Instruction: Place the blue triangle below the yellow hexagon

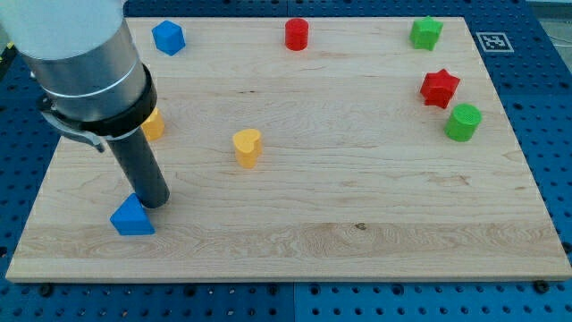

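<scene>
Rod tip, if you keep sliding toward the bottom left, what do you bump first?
My tip sits just up-right of the blue triangle, seemingly touching it, so I'd meet that first. Beyond it, only the wooden board edge shows.

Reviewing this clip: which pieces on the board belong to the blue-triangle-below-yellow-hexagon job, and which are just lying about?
In the job:
- blue triangle, at the view's lower left
- yellow hexagon, largely hidden behind the arm
- my tip, at the triangle's upper right edge

Lying about:
- blue block
- red cylinder
- green star
- red star
- green cylinder
- yellow heart
</scene>
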You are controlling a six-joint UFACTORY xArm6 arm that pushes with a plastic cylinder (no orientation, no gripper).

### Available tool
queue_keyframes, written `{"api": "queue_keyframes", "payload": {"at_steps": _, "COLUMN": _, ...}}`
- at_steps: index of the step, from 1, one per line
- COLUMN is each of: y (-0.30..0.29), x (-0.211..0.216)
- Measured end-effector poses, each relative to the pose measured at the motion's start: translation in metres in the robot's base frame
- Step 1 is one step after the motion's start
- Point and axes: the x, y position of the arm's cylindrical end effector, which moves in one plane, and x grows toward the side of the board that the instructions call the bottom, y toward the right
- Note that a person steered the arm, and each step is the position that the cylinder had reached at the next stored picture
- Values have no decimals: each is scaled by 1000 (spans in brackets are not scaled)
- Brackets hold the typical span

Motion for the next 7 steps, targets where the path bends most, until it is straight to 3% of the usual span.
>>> {"api": "queue_keyframes", "payload": {"at_steps": 5, "y": 5, "x": -29}}
{"api": "queue_keyframes", "payload": {"at_steps": 7, "y": 4, "x": -71}}
